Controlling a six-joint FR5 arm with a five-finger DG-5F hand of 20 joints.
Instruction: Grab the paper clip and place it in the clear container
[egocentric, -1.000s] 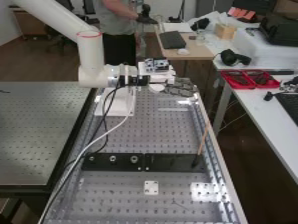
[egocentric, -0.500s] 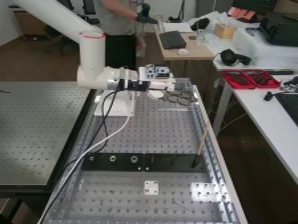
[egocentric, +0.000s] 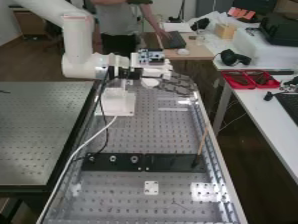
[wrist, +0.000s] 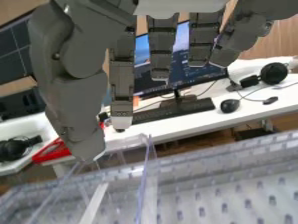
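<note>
In the high view the hand (egocentric: 174, 85) is at the bench's far end, above the perforated top, its fingers reaching toward the right edge. The hand (wrist: 123, 75) in the wrist view has nearly straight, spread fingers, with the thumb hanging apart from them and nothing visibly gripped. Below the thumb, see-through walls of the clear container (wrist: 146, 172) stand over the bench; its far parts blend with the metal top. Whether any paper clip lies among the faint shapes cannot be made out.
A black strip (egocentric: 110, 161) with round fittings crosses the bench, and a thin wooden stick (egocentric: 203, 141) rises at its right end. A white block (egocentric: 118, 102) stands under the arm. Red trays (egocentric: 249, 79) are on the right-hand table.
The arm and hand have shifted left and slightly toward the far end in the high view. The cables beneath the arm moved too. The hand's fingers look as spread as before.
</note>
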